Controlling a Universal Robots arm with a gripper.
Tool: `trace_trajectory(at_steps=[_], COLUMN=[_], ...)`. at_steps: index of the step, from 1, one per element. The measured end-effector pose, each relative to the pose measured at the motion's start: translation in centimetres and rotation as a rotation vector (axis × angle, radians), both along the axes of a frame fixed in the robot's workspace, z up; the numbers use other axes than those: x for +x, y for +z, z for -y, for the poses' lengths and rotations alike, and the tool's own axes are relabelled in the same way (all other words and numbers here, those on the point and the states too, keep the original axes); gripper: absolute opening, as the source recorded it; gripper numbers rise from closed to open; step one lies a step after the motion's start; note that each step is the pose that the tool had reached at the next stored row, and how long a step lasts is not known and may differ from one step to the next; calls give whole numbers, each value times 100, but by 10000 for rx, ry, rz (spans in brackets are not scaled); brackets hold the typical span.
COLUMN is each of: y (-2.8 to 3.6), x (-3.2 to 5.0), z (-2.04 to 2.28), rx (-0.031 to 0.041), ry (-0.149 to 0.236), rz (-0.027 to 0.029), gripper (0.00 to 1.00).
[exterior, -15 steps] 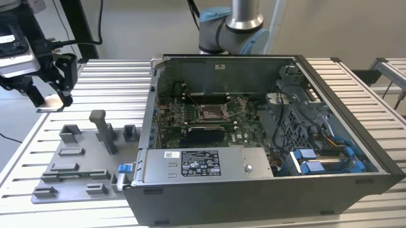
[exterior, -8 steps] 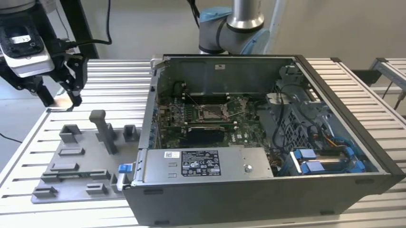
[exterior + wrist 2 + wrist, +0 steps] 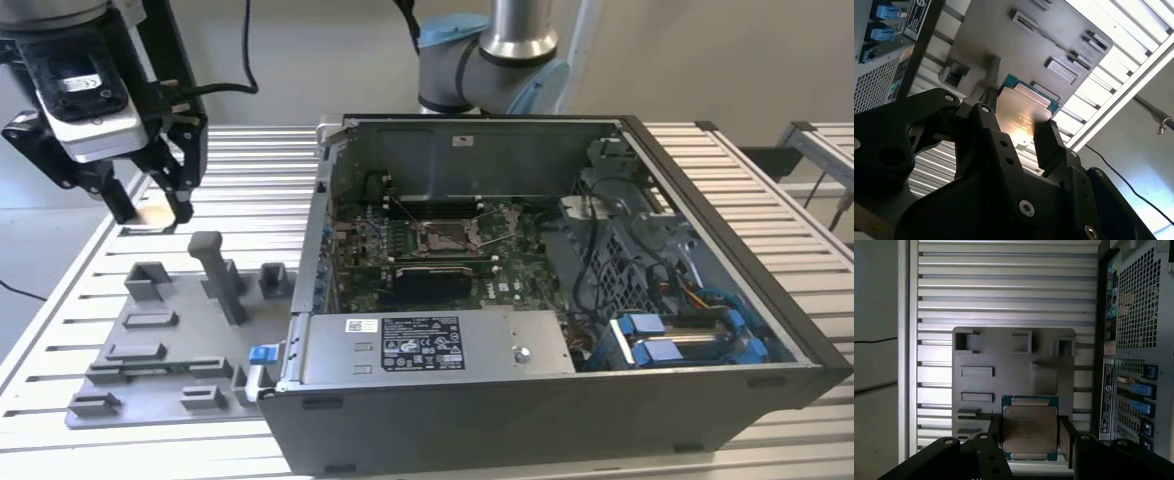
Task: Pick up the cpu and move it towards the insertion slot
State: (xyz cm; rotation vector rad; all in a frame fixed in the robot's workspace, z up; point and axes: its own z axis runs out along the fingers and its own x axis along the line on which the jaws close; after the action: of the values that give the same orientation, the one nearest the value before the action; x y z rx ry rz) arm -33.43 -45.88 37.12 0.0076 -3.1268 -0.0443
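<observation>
Gripping the cpu (image 3: 1030, 427) by two opposite edges, the jaws are closed on it and hold it flat in the air over the near edge of the grey tray (image 3: 1004, 355), as both wrist views show. On the exterior view's left it hangs above the counter (image 3: 254, 180), well apart from the slot (image 3: 441, 237) inside the open case (image 3: 534, 400) on the exterior view's right.

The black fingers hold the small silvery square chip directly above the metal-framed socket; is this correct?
Not quite: the black fingers hold the small silvery square chip by the grey plastic tray, outside the computer case, as the first wrist view shows.
</observation>
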Motion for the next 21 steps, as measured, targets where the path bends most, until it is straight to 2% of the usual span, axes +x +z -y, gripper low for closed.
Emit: trace_trajectory(at_steps=[21], y=[0], x=[457], z=[0], rx=[0], ry=[1], rz=[-62], gripper=[0])
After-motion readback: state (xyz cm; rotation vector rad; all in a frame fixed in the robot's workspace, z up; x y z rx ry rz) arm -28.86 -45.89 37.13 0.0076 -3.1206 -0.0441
